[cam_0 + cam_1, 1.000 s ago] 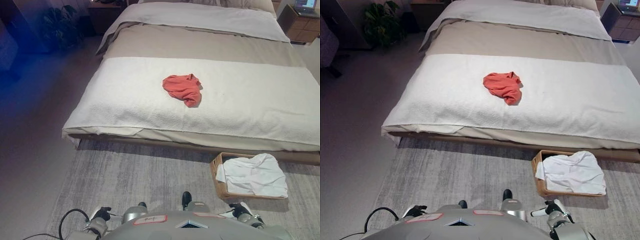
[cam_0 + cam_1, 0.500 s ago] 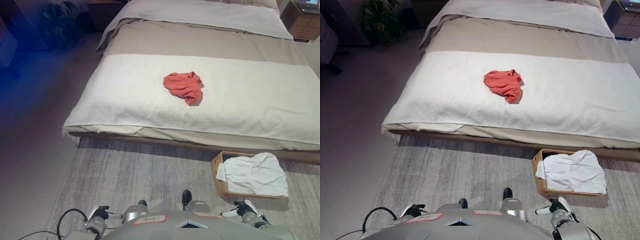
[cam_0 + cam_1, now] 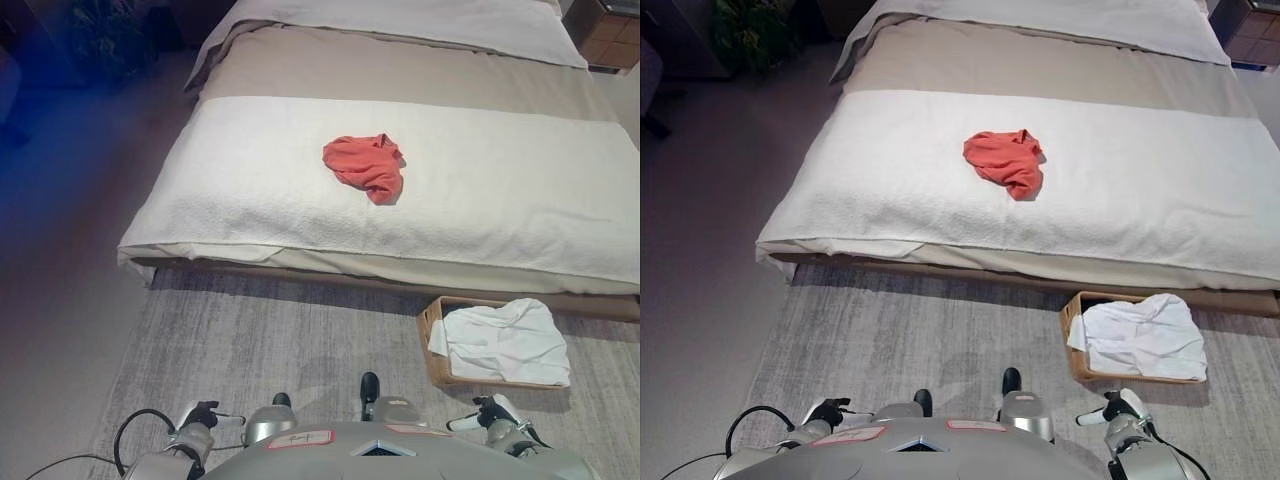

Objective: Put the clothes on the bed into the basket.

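Observation:
A crumpled red garment [image 3: 366, 166] lies near the middle of the white blanket on the bed [image 3: 250, 200]. A brown basket [image 3: 432, 340] stands on the rug at the foot of the bed, to the right, with a white garment [image 3: 505, 340] heaped in it and hanging over its right rim. My left hand [image 3: 198, 418] shows low at the bottom left and my right hand [image 3: 1112, 411] low at the bottom right, both far from the bed and holding nothing. Their fingers are spread wide open.
A grey rug [image 3: 260, 340] covers the floor before the bed. A potted plant [image 3: 745, 30] stands at the far left by the head of the bed. A wooden nightstand [image 3: 612, 20] shows at the top right corner.
The whole view has shifted: the bed and basket sit slightly higher and nearer, so the camera has moved. The garments and basket have not moved.

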Robot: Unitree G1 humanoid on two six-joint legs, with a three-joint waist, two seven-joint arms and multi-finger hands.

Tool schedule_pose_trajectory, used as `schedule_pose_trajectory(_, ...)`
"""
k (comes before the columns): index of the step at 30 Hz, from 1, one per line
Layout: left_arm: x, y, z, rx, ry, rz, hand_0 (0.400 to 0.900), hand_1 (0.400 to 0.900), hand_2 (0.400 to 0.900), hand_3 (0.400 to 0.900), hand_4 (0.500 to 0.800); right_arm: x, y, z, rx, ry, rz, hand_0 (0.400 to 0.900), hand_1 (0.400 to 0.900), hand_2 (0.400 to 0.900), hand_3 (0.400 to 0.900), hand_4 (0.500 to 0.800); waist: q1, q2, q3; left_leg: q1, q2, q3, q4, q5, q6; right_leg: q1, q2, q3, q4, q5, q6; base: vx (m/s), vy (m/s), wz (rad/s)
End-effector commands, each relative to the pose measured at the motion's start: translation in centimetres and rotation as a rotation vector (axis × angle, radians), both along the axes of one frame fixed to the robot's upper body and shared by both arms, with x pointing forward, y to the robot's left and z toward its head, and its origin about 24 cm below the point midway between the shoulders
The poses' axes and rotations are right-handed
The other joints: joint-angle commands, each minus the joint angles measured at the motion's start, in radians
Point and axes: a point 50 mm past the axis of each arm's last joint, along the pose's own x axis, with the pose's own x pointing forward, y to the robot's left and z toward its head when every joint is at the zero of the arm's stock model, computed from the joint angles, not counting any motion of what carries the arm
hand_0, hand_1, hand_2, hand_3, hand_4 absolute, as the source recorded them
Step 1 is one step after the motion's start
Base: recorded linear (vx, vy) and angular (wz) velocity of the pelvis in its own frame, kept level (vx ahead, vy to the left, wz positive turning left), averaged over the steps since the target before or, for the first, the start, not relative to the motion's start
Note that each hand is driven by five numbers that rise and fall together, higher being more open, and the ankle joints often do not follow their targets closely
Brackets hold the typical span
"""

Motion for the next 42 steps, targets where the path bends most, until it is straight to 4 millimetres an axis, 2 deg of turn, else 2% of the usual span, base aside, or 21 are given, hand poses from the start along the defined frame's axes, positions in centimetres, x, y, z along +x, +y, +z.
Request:
schedule_pose_trajectory(1,1.8,1.7,0.8,0.078,-0.058,0.04,0.9,0.9,0.9,0.9,0.8,2.3,-2.6,1.5,-0.121,-0.043,0.029,0.9,0.9,0.9,0.9,0.8,-0.032,-0.033,0.016,-0.026,-0.057,-0.004,-0.005,0.023,-0.005,0.095,0.037,-0.051,0.011,-0.109,0.006,0.0,0.0,0.0)
schedule_pose_trajectory(7,2.9,2.5,1.3,0.1,-0.086,0.04,0.9,0.9,0.9,0.9,0.8,2.8,-3.0,1.7,-0.124,-0.064,0.0,0.9,0.9,0.9,0.9,0.8,-0.041,-0.033,0.046,-0.05,-0.031,0.002,0.014,0.034,-0.006,0.022,0.053,-0.03,0.109,-0.143,-0.017,-0.03,-0.073,-0.08)
schedule_pose_trajectory(10,2.9,2.9,1.4,0.099,-0.093,0.072,0.9,0.9,0.9,0.9,0.8,2.3,-3.2,1.7,-0.12,-0.056,-0.024,0.9,0.9,0.9,0.9,0.8,-0.033,-0.059,0.077,-0.152,-0.032,0.006,0.269,-0.022,-0.004,0.009,0.064,0.003,0.166,-0.173,-0.046,-0.03,-0.183,-0.09)
schedule_pose_trajectory(11,3.0,2.7,1.4,0.092,-0.1,0.081,0.9,0.9,0.9,0.9,0.8,2.2,-3.4,1.9,-0.125,-0.058,-0.03,0.9,0.9,0.9,0.9,0.8,-0.016,-0.066,0.102,-0.228,-0.045,-0.011,0.425,-0.017,0.0,0.019,0.065,0.004,0.175,-0.174,-0.054,-0.02,-0.199,-0.22)
schedule_pose_trajectory(13,3.4,2.5,1.3,0.083,-0.112,0.096,0.9,0.9,0.9,0.9,0.8,2.7,-4.0,2.2,-0.144,-0.07,-0.024,0.9,0.9,0.9,0.9,0.8,0.003,-0.076,0.133,-0.312,-0.084,-0.049,0.506,0.015,0.009,0.03,0.061,0.006,0.166,-0.183,-0.06,0.01,-0.129,-0.17)
schedule_pose_trajectory(16,3.5,2.0,1.2,0.068,-0.117,0.104,0.9,0.9,0.9,0.9,0.8,3.0,-4.7,2.6,-0.164,-0.074,-0.032,0.9,0.9,0.9,0.9,0.8,0.02,-0.08,0.138,-0.433,-0.099,-0.038,0.464,0.025,0.019,0.058,0.058,0.003,0.152,-0.202,-0.054,0.1,-0.026,-0.07)
schedule_pose_trajectory(17,3.2,2.0,1.1,0.068,-0.107,0.106,0.9,0.9,0.9,0.9,0.8,2.8,-4.7,2.6,-0.166,-0.069,-0.033,0.9,0.9,0.9,0.9,0.8,0.03,-0.078,0.135,-0.455,-0.084,-0.032,0.414,0.057,0.015,0.074,0.066,0.011,0.146,-0.211,-0.053,0.29,0.004,-0.27)
schedule_pose_trajectory(18,2.8,1.8,1.0,0.068,-0.099,0.111,0.9,0.9,0.9,0.9,0.8,2.6,-4.9,2.7,-0.175,-0.066,-0.03,0.9,0.9,0.9,0.9,0.8,0.044,-0.065,0.133,-0.474,-0.061,-0.028,0.324,0.147,0.0,0.101,0.087,0.024,0.132,-0.222,-0.053,0.35,0.028,-0.41)
schedule_pose_trajectory(20,1.5,1.6,0.7,0.064,-0.065,0.123,0.9,0.9,0.9,0.9,0.8,2.3,-4.9,2.7,-0.179,-0.054,-0.015,0.9,0.9,0.9,0.9,0.8,0.083,-0.052,0.124,-0.516,-0.03,-0.046,0.111,0.219,-0.016,0.169,0.111,0.07,0.102,-0.259,-0.048,0.42,0.028,-0.52)
schedule_pose_trajectory(21,1.4,1.6,0.7,0.065,-0.064,0.124,0.9,0.9,0.9,0.9,0.8,2.3,-4.9,2.6,-0.178,-0.054,-0.015,0.9,0.9,0.9,0.9,0.8,0.083,-0.055,0.127,-0.507,-0.032,-0.043,0.102,0.223,-0.016,0.174,0.108,0.071,0.101,-0.26,-0.048,0.49,0.042,-0.46)
schedule_pose_trajectory(22,0.9,1.3,0.5,0.061,-0.053,0.133,0.9,0.9,0.9,0.9,0.8,2.5,-4.8,2.6,-0.177,-0.053,-0.006,0.9,0.9,0.9,0.9,0.8,0.099,-0.049,0.117,-0.539,-0.006,-0.041,0.03,0.251,-0.036,0.213,0.112,0.105,0.089,-0.284,-0.043,0.39,0.061,-0.34)
schedule_pose_trajectory(28,-0.8,1.5,0.4,0.067,-0.022,0.173,0.9,0.9,0.9,0.9,0.8,3.7,-3.7,2.3,-0.143,-0.07,0.036,0.9,0.9,0.9,0.9,0.8,0.149,-0.051,0.079,-0.566,0.054,0.045,0.026,0.33,-0.067,0.327,0.072,0.159,0.072,-0.342,-0.023,0.42,0.153,-0.48)
schedule_pose_trajectory(29,-1.3,1.9,0.4,0.079,-0.009,0.183,0.9,0.9,0.9,0.9,0.8,4.9,-3.2,2.3,-0.122,-0.109,0.048,0.9,0.9,0.9,0.9,0.8,0.169,-0.053,0.054,-0.553,0.058,0.078,0.048,0.336,-0.044,0.364,0.038,0.163,0.079,-0.36,-0.003,0.5,0.242,-0.54)
schedule_pose_trajectory(30,-1.3,1.9,0.5,0.079,-0.009,0.183,0.9,0.9,0.9,0.9,0.8,4.9,-3.2,2.3,-0.121,-0.109,0.048,0.9,0.9,0.9,0.9,0.8,0.17,-0.058,0.056,-0.549,0.054,0.083,0.048,0.334,-0.043,0.366,0.032,0.163,0.079,-0.362,-0.001,0.67,0.358,-0.43)
schedule_pose_trajectory(31,-0.8,2.6,0.8,0.107,-0.013,0.166,0.9,0.9,0.9,0.9,0.8,6.3,-2.5,2.4,-0.104,-0.164,0.06,0.9,0.9,0.9,0.9,0.8,0.173,-0.074,0.031,-0.531,0.04,0.079,0.053,0.37,-0.043,0.363,-0.009,0.153,0.127,-0.34,0.023,0.45,0.252,0.01)
schedule_pose_trajectory(33,-0.3,2.8,0.9,0.112,-0.023,0.154,0.9,0.9,0.9,0.9,0.8,6.6,-2.4,2.5,-0.097,-0.184,0.053,0.9,0.9,0.9,0.9,0.8,0.171,-0.086,0.023,-0.53,0.023,0.085,0.078,0.351,-0.027,0.352,-0.035,0.143,0.157,-0.305,0.041,0.46,0.252,0.18)
schedule_pose_trajectory(34,0.8,3.2,1.2,0.126,-0.056,0.128,0.9,0.9,0.9,0.9,0.8,7.0,-1.7,2.3,-0.074,-0.208,0.054,0.9,0.9,0.9,0.9,0.8,0.163,-0.118,0.002,-0.519,-0.036,0.106,0.13,0.304,0.0,0.333,-0.084,0.134,0.23,-0.112,0.075,0.47,0.245,0.33)
schedule_pose_trajectory(37,2.8,3.5,1.7,0.128,-0.129,0.104,0.9,0.9,0.9,0.9,0.8,7.8,-1.3,2.4,-0.071,-0.226,0.081,0.9,0.9,0.9,0.9,0.8,0.167,-0.13,-0.015,-0.485,-0.093,0.104,0.119,0.246,0.052,0.263,-0.093,0.154,0.358,0.077,0.094,0.43,0.246,0.22)
schedule_pose_trajectory(39,4.3,3.7,2.1,0.136,-0.166,0.078,0.9,0.9,0.9,0.9,0.8,8.0,-1.4,2.5,-0.072,-0.239,0.059,0.9,0.9,0.9,0.9,0.8,0.155,-0.116,-0.005,-0.442,-0.121,0.078,0.11,0.208,0.081,0.196,-0.067,0.168,0.511,0.154,0.09,0.34,0.244,0.42)
schedule_pose_trajectory(41,5.2,3.9,2.4,0.143,-0.184,0.051,0.9,0.9,0.9,0.9,0.8,7.8,-1.6,2.5,-0.08,-0.241,0.051,0.9,0.9,0.9,0.9,0.8,0.121,-0.084,0.021,-0.364,-0.142,0.047,0.087,0.173,0.103,0.109,-0.053,0.138,0.607,0.133,0.061,0.35,0.245,0.56)
schedule_pose_trajectory(42,5.4,4.1,2.5,0.151,-0.187,0.045,0.9,0.9,0.9,0.9,0.8,7.7,-1.6,2.5,-0.083,-0.235,0.053,0.9,0.9,0.9,0.9,0.8,0.102,-0.065,0.035,-0.321,-0.141,0.029,0.065,0.163,0.106,0.048,-0.049,0.116,0.621,0.067,0.043,0.35,0.197,0.5)
